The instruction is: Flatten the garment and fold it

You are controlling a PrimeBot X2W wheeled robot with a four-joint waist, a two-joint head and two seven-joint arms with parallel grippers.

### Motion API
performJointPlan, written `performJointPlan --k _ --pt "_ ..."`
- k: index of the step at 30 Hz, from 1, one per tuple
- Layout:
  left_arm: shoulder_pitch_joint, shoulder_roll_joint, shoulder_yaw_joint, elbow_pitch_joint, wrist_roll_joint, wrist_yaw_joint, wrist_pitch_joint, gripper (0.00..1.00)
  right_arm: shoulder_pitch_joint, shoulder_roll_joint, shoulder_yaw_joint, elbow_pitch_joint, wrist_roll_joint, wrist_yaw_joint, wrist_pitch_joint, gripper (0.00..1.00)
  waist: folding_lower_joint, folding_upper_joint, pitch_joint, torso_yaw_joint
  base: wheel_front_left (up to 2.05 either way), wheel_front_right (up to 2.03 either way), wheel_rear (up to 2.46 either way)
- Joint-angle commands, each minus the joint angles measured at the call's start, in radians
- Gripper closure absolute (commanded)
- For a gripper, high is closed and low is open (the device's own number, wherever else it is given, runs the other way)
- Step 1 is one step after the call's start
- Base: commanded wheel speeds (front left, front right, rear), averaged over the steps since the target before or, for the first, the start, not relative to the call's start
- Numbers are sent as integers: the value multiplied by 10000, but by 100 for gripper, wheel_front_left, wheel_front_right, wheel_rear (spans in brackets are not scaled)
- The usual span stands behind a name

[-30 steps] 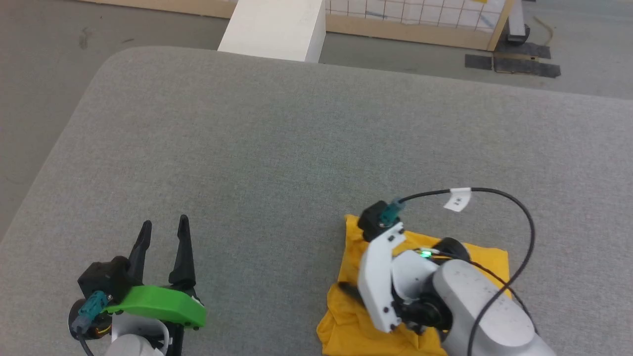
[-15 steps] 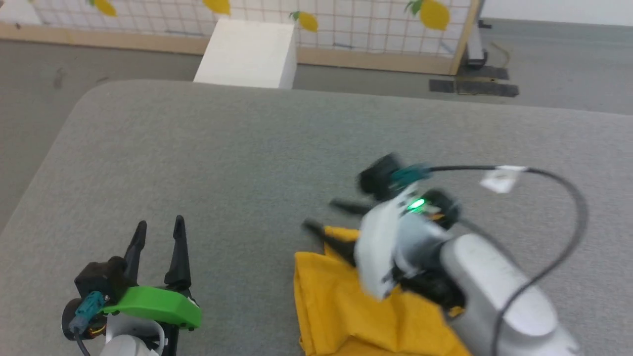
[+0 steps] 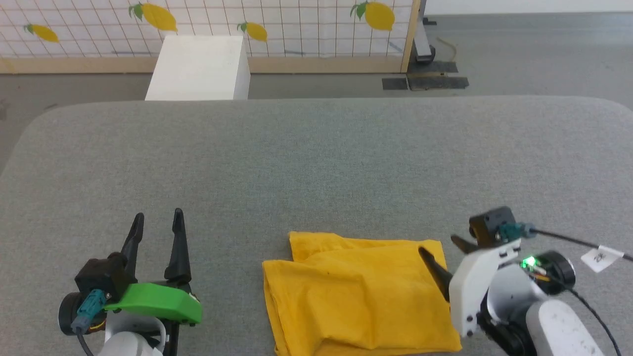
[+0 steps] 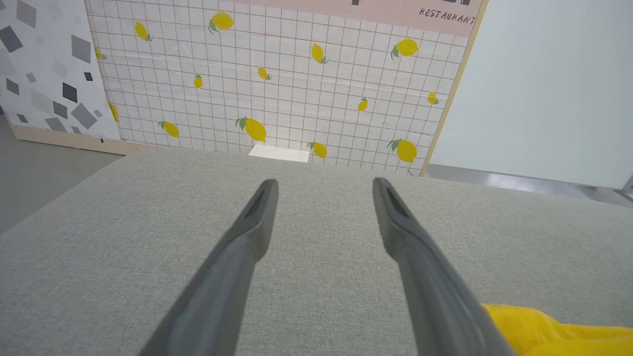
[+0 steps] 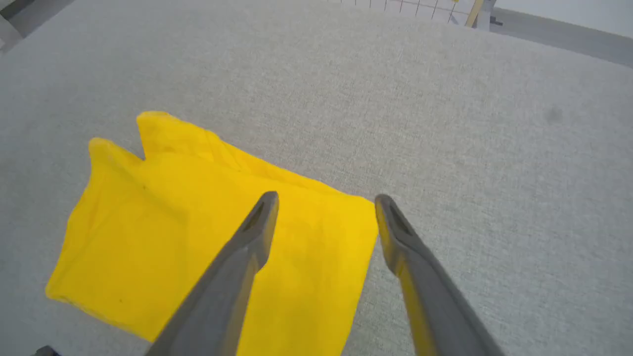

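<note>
The grey padded table (image 3: 316,163) carried the garment (image 3: 356,296), folded into a rough yellow rectangle. The right gripper (image 5: 325,198) held its jaws wide and empty, with one corner of the garment under the gap between them. The left gripper (image 3: 158,213), equally wide and empty, had the garment well off to its right. A second earlier the right arm had covered the garment; now it sat at the garment's edge.

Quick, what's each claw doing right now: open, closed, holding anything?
Left claw: open, holding nothing.
Right claw: open, holding nothing, at the garment edge.
</note>
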Motion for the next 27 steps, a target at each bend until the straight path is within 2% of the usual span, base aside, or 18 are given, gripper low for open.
performJointPlan --k 1,11,21,22,23,27 --pt "83 -23 6 4 65 34 -62 0 224 112 -84 35 -170 -13 104 0 0 -1 171 -15 0 0 0" --pt "-80 -84 -22 157 74 -78 -81 0 869 591 -808 1045 -1355 -13 824 0 0 -1 555 380 0 0 0" --pt "-142 -115 -23 327 66 -159 -88 0 930 797 -884 2008 -1477 -13 1460 0 0 -1 617 582 0 0 0" --pt "-155 -115 -22 344 64 -172 -88 0 910 782 -843 2039 -1453 -13 1474 69 0 -1 622 595 0 0 0" --pt "-176 -117 -20 359 65 -185 -88 0 866 749 -809 2059 -1404 -13 1442 100 0 -1 628 612 0 0 0" --pt "-240 -131 -12 407 69 -228 -89 0 632 410 -511 2021 -1164 -13 1539 100 0 -1 613 669 0 0 0"
